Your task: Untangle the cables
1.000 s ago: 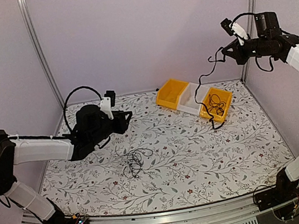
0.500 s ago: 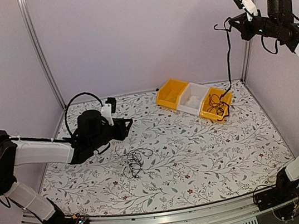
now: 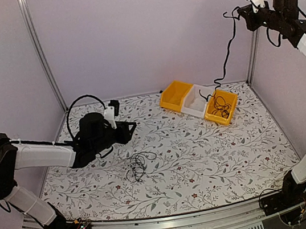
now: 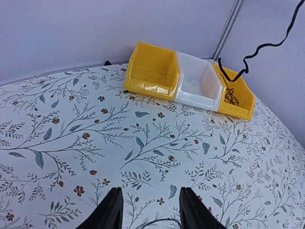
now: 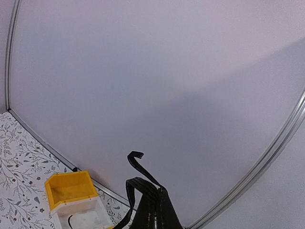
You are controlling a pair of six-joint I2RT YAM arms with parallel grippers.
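On flower-print table cover nothing's budged. You've taken right gripper higher at far right over the last second, jaws pressed together on long thin black cable. Its tail no longer drapes over front of right-hand yellow plastic bin; lower end hangs loose over white middle bin. That strand's free, I reckon. left gripper spread, holding nothing, barely shifted. small scribbly black wire clump sits untouched, mid-table, near side.
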